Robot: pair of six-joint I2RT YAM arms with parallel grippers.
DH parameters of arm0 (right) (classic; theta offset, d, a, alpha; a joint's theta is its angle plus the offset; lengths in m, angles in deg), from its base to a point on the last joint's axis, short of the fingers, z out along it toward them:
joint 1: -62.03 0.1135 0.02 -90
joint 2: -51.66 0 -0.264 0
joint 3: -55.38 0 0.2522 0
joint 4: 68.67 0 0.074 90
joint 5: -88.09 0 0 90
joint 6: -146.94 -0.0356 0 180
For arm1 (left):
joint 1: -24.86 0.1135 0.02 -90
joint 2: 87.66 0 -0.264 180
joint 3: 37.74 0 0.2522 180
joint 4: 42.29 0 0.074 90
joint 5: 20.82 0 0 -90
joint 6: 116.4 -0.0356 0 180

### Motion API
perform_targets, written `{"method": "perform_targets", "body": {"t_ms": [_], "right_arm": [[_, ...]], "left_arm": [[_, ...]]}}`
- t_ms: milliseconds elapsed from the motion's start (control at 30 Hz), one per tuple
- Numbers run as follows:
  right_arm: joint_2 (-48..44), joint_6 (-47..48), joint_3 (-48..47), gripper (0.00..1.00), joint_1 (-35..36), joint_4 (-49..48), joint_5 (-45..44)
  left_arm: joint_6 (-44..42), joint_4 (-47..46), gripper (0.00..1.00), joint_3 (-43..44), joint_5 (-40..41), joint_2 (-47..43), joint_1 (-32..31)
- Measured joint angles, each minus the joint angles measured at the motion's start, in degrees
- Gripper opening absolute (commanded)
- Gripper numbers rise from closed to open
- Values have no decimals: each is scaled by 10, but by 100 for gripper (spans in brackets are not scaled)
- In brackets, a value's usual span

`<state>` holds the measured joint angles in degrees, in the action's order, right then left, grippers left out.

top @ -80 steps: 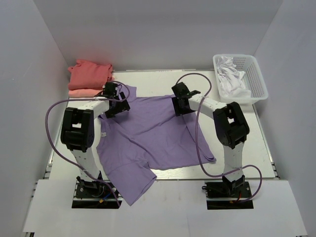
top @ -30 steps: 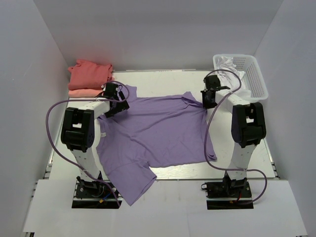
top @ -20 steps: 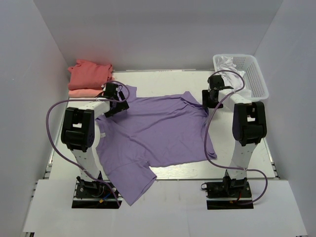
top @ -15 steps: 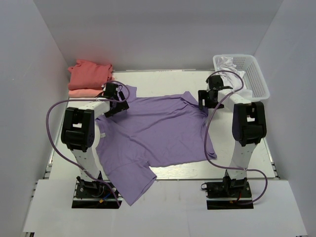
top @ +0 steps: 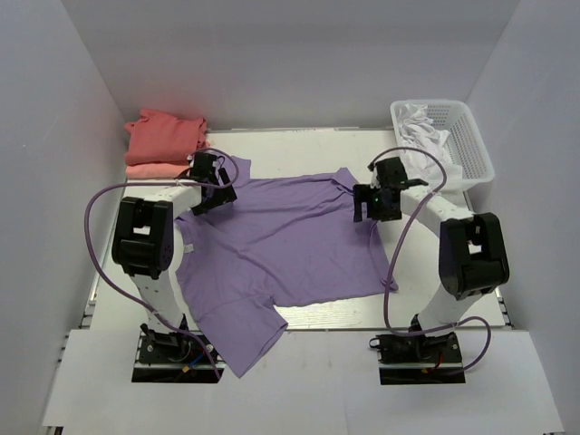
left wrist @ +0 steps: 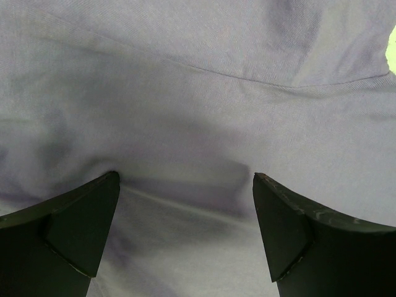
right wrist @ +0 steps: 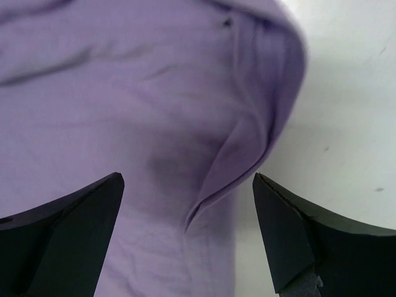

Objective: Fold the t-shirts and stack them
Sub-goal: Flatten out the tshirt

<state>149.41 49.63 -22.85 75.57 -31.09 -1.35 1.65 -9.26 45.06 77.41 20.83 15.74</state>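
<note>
A large lavender-purple t-shirt (top: 281, 249) lies spread across the table, one sleeve hanging toward the near edge. My left gripper (top: 215, 192) hovers open over its far left corner; in the left wrist view only purple cloth (left wrist: 198, 111) shows between the fingers (left wrist: 74, 229). My right gripper (top: 373, 203) stands open above the shirt's far right sleeve, where a folded edge (right wrist: 247, 154) of the cloth lies between the spread fingertips (right wrist: 291, 235). A coral-red t-shirt (top: 165, 134) sits folded on a paler salmon-pink one (top: 149, 169) at the far left.
A white plastic basket (top: 471, 145) with white cloth (top: 426, 145) in it stands at the far right. White walls close in the table on three sides. Bare white tabletop (right wrist: 346, 124) shows right of the purple sleeve.
My right gripper let go of the purple shirt's far right corner, opened wide and moved back left and nearer, over the sleeve. The shirt now lies wider. The left arm has not moved.
</note>
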Motion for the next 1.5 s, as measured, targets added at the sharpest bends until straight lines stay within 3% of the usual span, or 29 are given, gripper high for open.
{"method": "perform_targets", "body": {"t_ms": [300,700,1233,1500], "right_arm": [[-37,-61,111,90,47,-11,-101],[-39,-116,114,90,40,-19,-148],[-94,-129,156,90,-78,-3,-200],[-122,-118,156,90,-115,3,-175]], "left_arm": [[-4,-14,99,-12,-3,-6,0],[-9,-24,99,-22,-3,-12,1],[-11,-19,99,-18,-3,-10,2],[-11,-19,99,-18,-3,-10,2]]}}
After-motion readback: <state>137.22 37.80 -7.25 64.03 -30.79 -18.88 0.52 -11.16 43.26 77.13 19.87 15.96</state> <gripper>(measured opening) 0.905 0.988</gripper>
